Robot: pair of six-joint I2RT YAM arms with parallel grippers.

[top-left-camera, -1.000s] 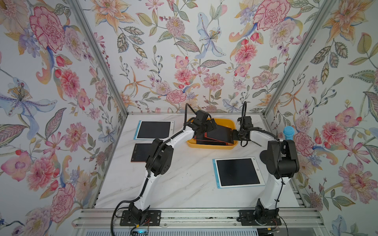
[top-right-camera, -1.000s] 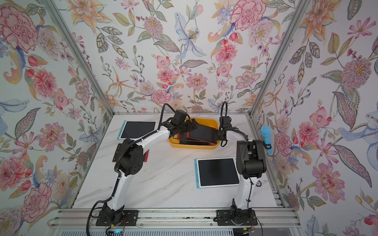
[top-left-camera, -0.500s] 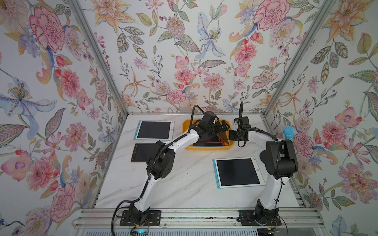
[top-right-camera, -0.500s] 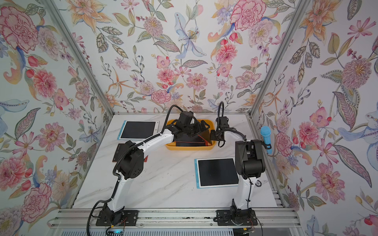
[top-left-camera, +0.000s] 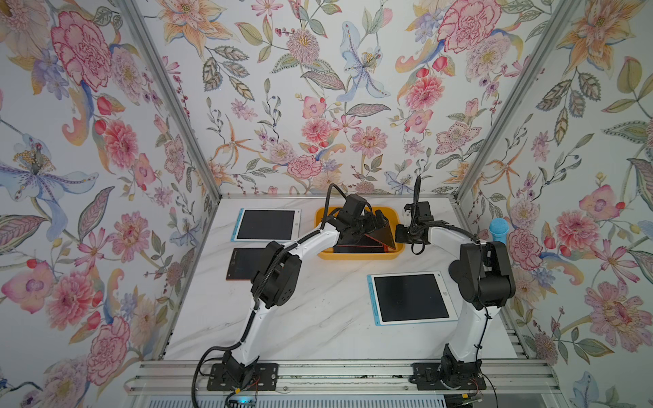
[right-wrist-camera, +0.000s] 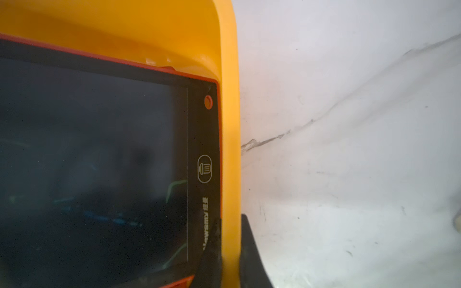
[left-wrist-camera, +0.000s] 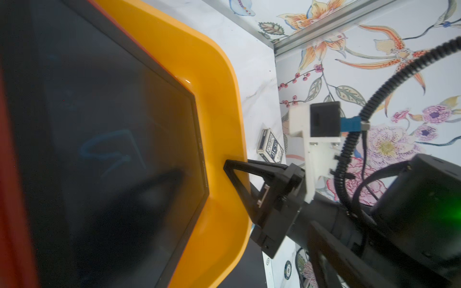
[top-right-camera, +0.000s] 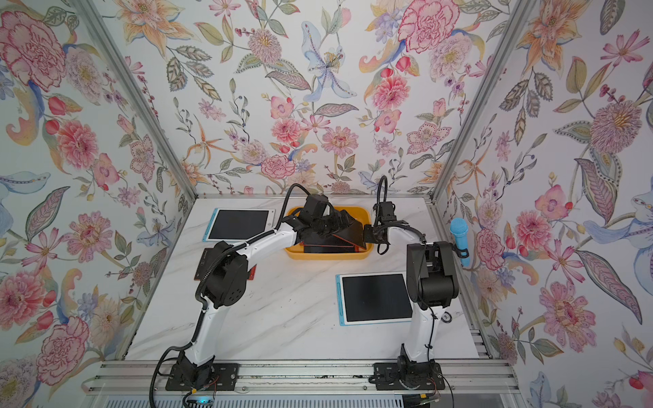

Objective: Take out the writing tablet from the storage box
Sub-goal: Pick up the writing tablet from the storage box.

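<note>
The yellow-orange storage box [top-left-camera: 360, 255] stands at the back middle of the table. In it a black writing tablet [top-left-camera: 381, 236] with an orange frame stands steeply tilted, its raised end against my left gripper [top-left-camera: 378, 222], which reaches in over the box with jaws wide open. Another orange-framed tablet [right-wrist-camera: 99, 149] lies flat below it. My right gripper [right-wrist-camera: 230, 224] is shut on the box's right rim [right-wrist-camera: 229, 124], one finger inside and one outside, also seen from the left wrist [left-wrist-camera: 230, 170]. The left gripper's own fingers do not show in its wrist view.
A white tablet [top-left-camera: 266, 224] lies at the back left, a black orange-edged one [top-left-camera: 243, 263] in front of it, and a blue-framed tablet [top-left-camera: 411, 296] at the front right. A card deck [left-wrist-camera: 270, 145] sits to the right of the box. A blue microphone [top-left-camera: 498, 229] hangs on the right wall.
My left gripper has moved right across the box, and the upper tablet has tipped up steeply. The box has slid slightly left with the right gripper still on its rim.
</note>
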